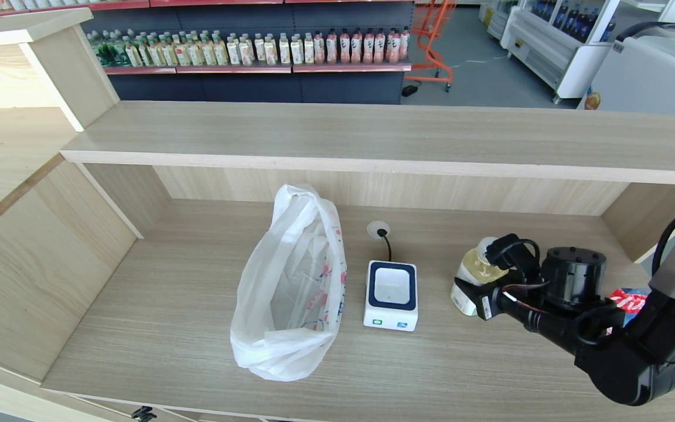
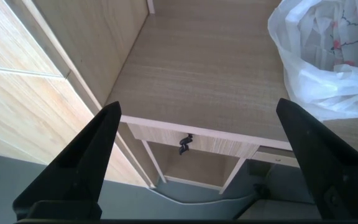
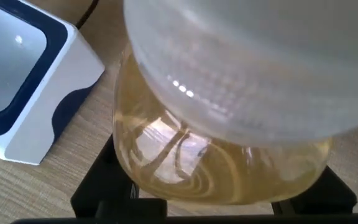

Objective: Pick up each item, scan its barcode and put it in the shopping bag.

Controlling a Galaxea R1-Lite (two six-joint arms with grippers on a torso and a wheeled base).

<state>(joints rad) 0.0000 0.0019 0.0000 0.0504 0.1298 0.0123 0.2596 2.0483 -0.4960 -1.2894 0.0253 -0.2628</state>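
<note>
My right gripper is clamped around a clear drink bottle of pale yellow liquid with a white cap, held upright just right of the barcode scanner. I judge that this keeps the label ready to present to the scanner's window. The white plastic shopping bag stands open-mouthed just left of the scanner, ready to receive it. My left gripper hangs spread wide and empty by the counter front edge. A red packet waits behind my right arm.
</note>
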